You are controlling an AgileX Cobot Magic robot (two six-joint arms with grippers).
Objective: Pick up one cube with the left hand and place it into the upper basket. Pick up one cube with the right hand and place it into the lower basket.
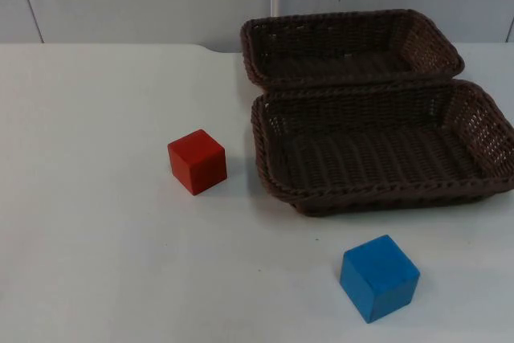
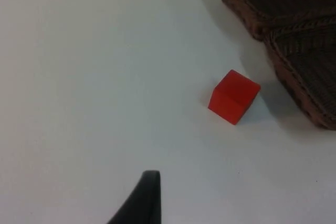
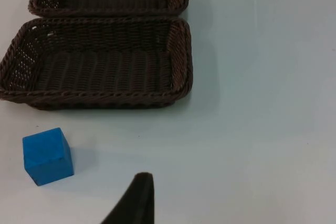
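1. A red cube (image 1: pixel 197 161) is resting on the counter (image 1: pixel 96 238), left of the lower basket (image 1: pixel 385 194).
2. A blue cube (image 1: pixel 378 277) is resting in front of that basket.
3. The upper basket (image 1: pixel 353 76) is being touched by the lower one.
4. Whether either arm's jaws are open cannot be told.

Red cube (image 1: pixel 197 161) near lower basket (image 1: pixel 273 186) rim; open table (image 1: pixel 88 198) around blue cube (image 1: pixel 378 277).
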